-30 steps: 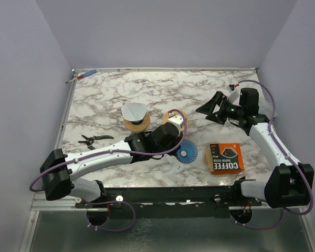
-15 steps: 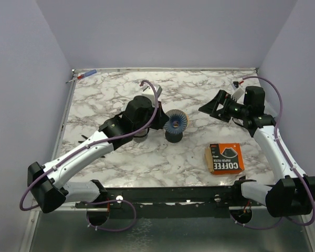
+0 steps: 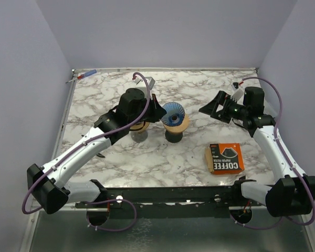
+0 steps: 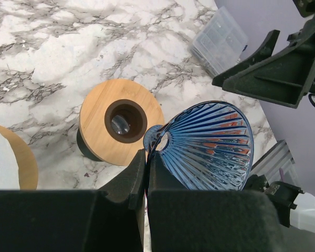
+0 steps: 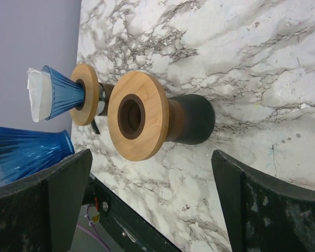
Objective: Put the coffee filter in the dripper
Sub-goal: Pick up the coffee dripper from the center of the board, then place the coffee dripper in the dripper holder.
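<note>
Two blue drippers are out: our left jaws are clamped on the rim of the tilted dripper (image 4: pixel 210 147) near the wooden stand (image 4: pixel 94 123); the second dripper (image 5: pixel 63 94), just beyond that stand, holds the white coffee filter (image 5: pixel 38 97). Our right jaws gape empty above the bench (image 3: pixel 199 84).

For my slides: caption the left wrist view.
Left gripper, shut on the blue dripper, holds it near the wooden-topped stand.

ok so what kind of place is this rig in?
Probably a staged lab test cell, not a kitchen: a marble-print table boxed in by plain walls, with a coffee filter box, a blue dripper and a wooden stand.
</note>
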Controlling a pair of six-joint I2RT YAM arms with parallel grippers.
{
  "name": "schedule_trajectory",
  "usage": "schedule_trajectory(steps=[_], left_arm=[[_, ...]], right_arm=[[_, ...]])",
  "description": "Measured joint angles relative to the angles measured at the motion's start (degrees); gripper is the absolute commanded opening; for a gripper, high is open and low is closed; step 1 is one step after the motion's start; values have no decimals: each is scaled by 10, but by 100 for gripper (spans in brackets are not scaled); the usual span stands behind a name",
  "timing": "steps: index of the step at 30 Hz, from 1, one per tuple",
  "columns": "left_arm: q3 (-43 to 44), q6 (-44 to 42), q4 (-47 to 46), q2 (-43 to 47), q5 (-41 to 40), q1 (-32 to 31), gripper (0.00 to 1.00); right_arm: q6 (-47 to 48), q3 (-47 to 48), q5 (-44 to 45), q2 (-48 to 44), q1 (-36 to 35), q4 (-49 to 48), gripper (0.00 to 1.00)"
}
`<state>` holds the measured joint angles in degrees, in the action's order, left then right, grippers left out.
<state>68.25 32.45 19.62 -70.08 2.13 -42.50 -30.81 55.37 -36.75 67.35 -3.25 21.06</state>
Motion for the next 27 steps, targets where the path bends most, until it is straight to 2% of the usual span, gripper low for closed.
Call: schedule_trajectory(steps=[7, 27], left_arm=[[9, 23, 0, -27, 14, 24, 0], [84, 36, 33, -128, 43, 26, 1]], right_arm=[[8, -3, 11, 0, 0, 12, 100], [22, -3, 66, 5, 4, 46, 100]])
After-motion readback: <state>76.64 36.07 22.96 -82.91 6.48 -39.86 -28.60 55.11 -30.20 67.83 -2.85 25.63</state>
